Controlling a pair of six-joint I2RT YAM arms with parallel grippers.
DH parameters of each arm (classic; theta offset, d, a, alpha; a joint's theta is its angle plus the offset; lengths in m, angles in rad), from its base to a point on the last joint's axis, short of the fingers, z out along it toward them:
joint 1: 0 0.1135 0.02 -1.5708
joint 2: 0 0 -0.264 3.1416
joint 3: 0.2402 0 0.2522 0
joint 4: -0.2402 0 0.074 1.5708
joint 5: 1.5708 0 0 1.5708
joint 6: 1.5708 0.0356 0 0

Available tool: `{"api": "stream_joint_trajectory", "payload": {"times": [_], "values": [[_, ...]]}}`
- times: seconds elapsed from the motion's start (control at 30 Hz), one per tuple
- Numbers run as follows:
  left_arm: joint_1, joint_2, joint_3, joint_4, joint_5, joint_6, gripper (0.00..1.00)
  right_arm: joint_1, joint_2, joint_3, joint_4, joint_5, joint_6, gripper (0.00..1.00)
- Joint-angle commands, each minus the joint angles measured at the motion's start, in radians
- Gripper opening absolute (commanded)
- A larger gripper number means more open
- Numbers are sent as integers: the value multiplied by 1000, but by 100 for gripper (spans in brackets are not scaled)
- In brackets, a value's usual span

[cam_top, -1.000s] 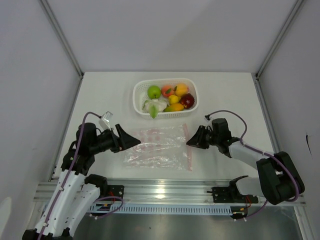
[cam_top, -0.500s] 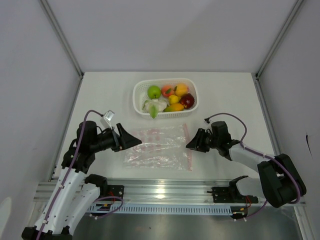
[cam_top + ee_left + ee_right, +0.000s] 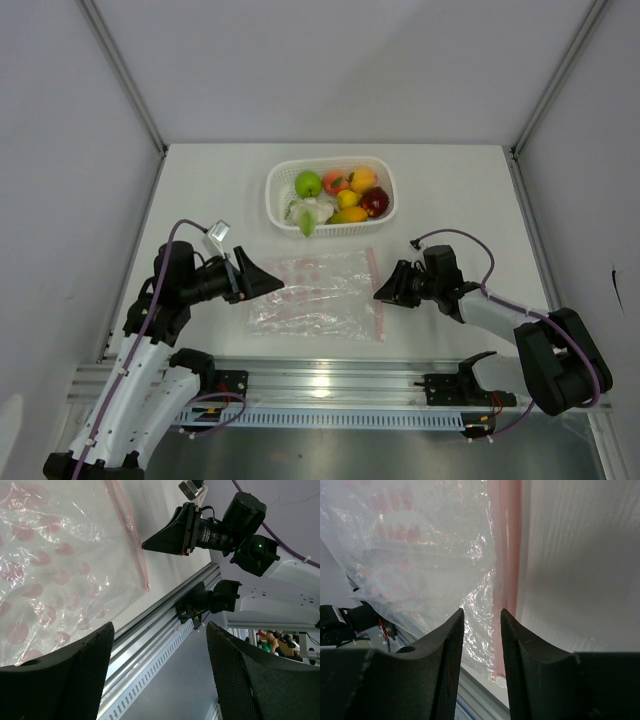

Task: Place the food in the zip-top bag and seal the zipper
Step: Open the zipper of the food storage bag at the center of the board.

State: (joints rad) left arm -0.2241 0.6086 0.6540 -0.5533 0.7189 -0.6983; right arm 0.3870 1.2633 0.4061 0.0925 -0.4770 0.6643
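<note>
Plain grey-white walls (image 3: pixel 350 70) are closing in a white table (image 3: pixel 200 190) on three sides, and an aluminium rail (image 3: pixel 330 378) is running along its near edge. The clear zip-top bag (image 3: pixel 315 295) is lying flat near the front middle of the table, between the two arms. Behind it, a white perforated basket (image 3: pixel 275 185) is sitting apart from the bag. The left gripper (image 3: pixel 274 283) is hovering at the bag's left edge with its jaws spread wide and nothing between them. The right gripper (image 3: pixel 378 291) is pointing at the bag's right edge, just beside it, its jaws standing a narrow gap apart and gripping nothing. The red zipper (image 3: pixel 374 295) is running along that right edge, directly before the right fingertips (image 3: pixel 455 630). The food (image 3: pixel 345 195) is all resting in the basket, well away from both grippers.
</note>
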Motion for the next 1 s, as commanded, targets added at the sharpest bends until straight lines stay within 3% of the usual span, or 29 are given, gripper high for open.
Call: {"api": "stream_joint_trajectory", "payload": {"times": [0.0,0.47,0.73,0.9,0.97], "values": [[-4,5,7,38,28,8,76,-8,-27,-9,-2,18,-28,38],[-6,31,3,52,40,5,76,-17,-9,-24,18,5,-43,38],[-6,39,-7,58,45,3,76,-16,62,-47,162,-115,-12,33],[-6,42,-2,55,47,3,75,-10,87,-72,251,-153,17,25],[-7,43,4,52,44,6,73,-4,85,-69,268,-155,18,17]]}}
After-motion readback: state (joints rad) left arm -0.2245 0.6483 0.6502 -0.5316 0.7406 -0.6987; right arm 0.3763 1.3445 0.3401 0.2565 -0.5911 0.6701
